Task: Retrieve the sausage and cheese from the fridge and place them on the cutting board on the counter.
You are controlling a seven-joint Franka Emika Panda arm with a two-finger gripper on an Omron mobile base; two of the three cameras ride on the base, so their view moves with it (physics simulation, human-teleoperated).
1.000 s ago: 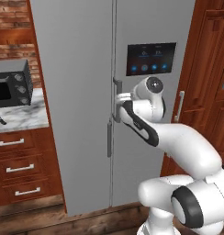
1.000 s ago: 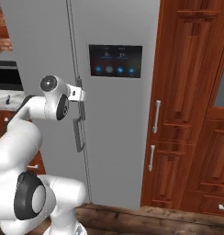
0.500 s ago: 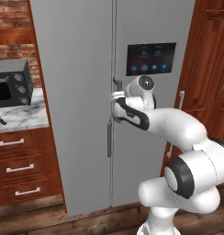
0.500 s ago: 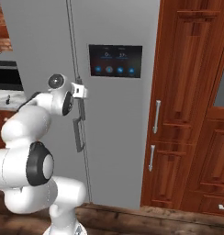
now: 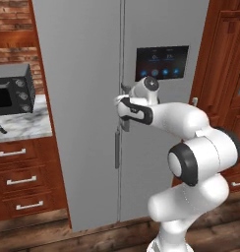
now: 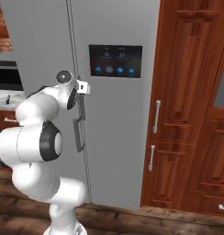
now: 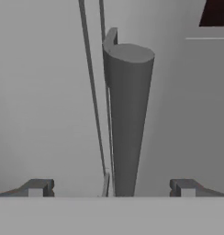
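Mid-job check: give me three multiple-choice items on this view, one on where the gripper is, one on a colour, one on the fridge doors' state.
1. Where is the gripper?
A. at the fridge door handle
B. over the counter
C. at the cabinet door

2. What colour is the fridge?
A. white
B. grey
C. red-brown

3. How do the fridge doors stand?
A. both shut
B. one swung wide
C. both swung wide

Key:
1 A: in the hand view the handle rises between the two spread finger tips.
2 B: both doors are plain grey beside the red-brown cabinets.
3 A: the two doors lie flush, with a thin seam between them and no shelves visible.
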